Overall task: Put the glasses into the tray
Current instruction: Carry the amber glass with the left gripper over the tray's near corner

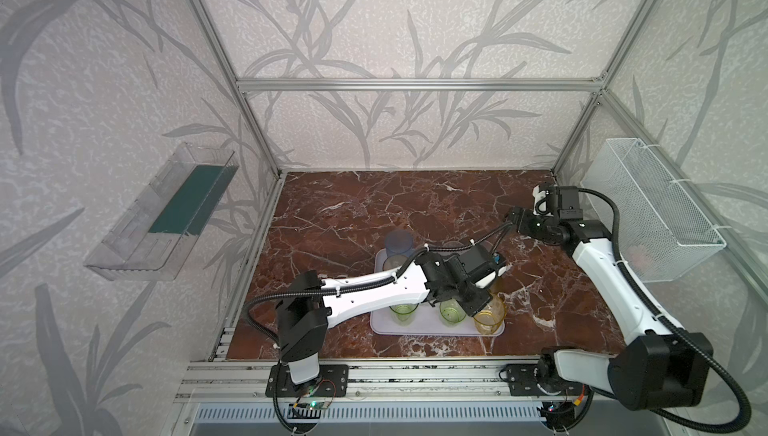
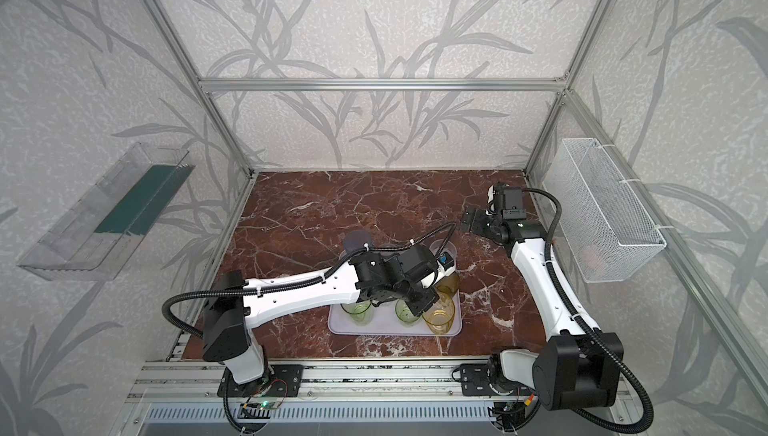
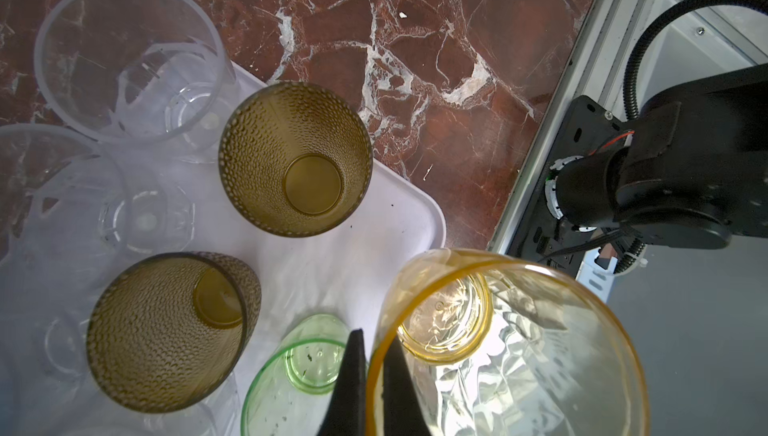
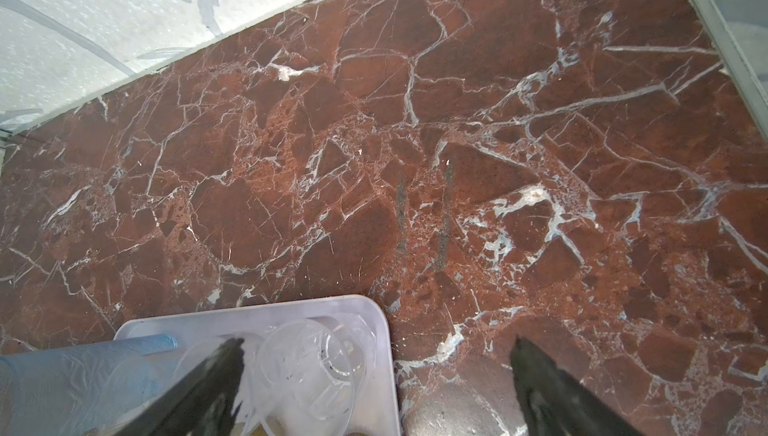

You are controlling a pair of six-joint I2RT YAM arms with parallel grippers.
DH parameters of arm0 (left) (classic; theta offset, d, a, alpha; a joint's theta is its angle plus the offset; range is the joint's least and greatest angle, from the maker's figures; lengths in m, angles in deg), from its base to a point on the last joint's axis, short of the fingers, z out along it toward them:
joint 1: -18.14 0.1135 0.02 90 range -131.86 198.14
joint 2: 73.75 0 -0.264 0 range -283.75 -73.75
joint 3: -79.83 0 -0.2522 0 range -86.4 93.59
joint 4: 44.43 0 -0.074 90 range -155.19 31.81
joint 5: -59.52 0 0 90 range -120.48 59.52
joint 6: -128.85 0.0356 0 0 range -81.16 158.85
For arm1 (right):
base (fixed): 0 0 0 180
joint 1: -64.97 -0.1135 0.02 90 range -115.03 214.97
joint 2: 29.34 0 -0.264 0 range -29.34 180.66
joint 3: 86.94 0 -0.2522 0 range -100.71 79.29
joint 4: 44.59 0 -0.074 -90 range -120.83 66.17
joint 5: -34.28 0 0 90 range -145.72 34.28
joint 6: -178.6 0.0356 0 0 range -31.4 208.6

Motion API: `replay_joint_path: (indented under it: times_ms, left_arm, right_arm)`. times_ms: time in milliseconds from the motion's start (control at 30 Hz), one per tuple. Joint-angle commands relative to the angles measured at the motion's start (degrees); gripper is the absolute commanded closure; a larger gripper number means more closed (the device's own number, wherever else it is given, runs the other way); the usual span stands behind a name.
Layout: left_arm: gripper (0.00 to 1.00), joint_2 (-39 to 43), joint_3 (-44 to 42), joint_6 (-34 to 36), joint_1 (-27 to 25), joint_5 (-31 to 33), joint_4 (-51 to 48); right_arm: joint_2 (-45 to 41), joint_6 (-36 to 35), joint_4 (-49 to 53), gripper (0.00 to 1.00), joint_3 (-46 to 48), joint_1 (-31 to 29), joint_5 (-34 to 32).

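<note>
Left gripper (image 3: 375, 341) clenched on the rim of amber glass (image 3: 519, 350), one finger inside the wall, one outside. The rim pinch keeps it upright and lets it drop in beside neighbours. Amber glass is over the near right corner of tray (image 1: 415, 330) in both top views; can't tell if the base is down yet, so this looks like the placing step, release to follow. Green glass (image 3: 299, 371) is just beside the outer finger, so there's a risk of a nudge on opening. Further in, olive glasses (image 3: 295, 159) and clear glasses (image 3: 129, 59) stand upright on the tray, close together. Blue-grey glass (image 1: 398, 242) at the tray's far left corner. No glass visible out on the table (image 1: 374, 205), so the task looks nearly done. Right gripper (image 4: 378, 342) released wide, empty, hovering off the tray's far right corner, clear of the left arm. Table is red-brown marble look with white veins, probably hard and slick. Aluminium frame (image 1: 415, 85), leaf-pattern walls (image 1: 374, 130), wire basket (image 1: 648, 209) on the right wall, clear bin (image 1: 166, 213) on the left wall
</note>
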Motion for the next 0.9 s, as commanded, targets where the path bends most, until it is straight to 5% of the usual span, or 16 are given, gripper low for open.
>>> replay_joint_path:
  times_ms: [0,867]
  left_arm:
    - [1.0,-1.1,1.2,0.1,-0.1,1.9,3.4]
    - [1.0,-11.0,4.6,-1.1,-0.2,4.8,2.5]
  right_arm:
    - [-1.5,-0.2,0.5,0.01,0.7,0.3,0.9]
    - [-2.4,-0.5,0.1,0.01,1.3,0.5,1.3]
